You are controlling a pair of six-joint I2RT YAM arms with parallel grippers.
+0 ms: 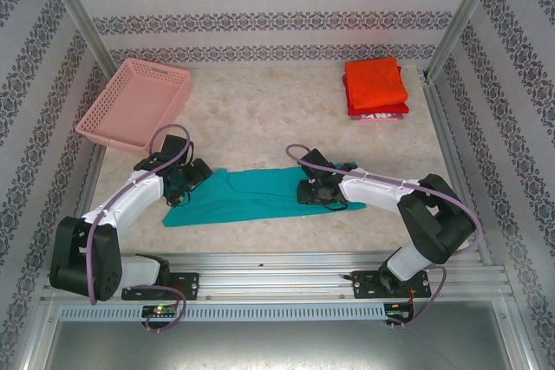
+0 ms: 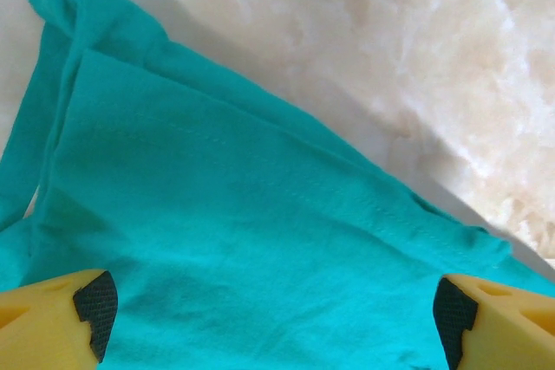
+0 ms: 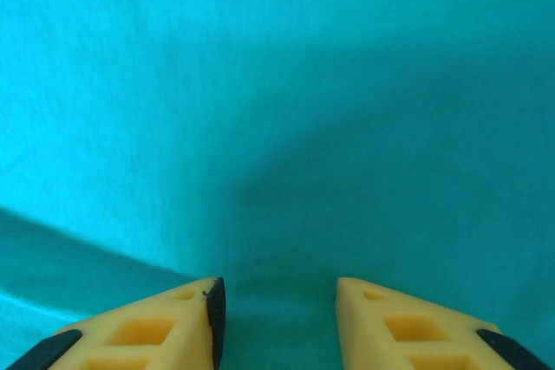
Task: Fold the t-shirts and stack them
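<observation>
A teal t-shirt [image 1: 251,197] lies in a long folded strip across the near middle of the table. My left gripper [image 1: 186,181] hovers at its left end, jaws wide open; in the left wrist view the teal cloth [image 2: 225,214] spreads below the gripper [image 2: 273,314] with nothing between the fingers. My right gripper [image 1: 310,190] is low over the shirt's right part. Its fingers [image 3: 195,327] stand a little apart above flat teal cloth [image 3: 260,84], gripping nothing. A folded orange-red t-shirt [image 1: 375,81] tops a stack with a red one [image 1: 357,108] beneath, at the back right.
A pink lattice basket [image 1: 134,101] stands at the back left, tilted against the wall. Bare marbled tabletop [image 1: 260,110] lies between the basket and the stack. Metal frame posts rise at both back corners, and a rail runs along the near edge.
</observation>
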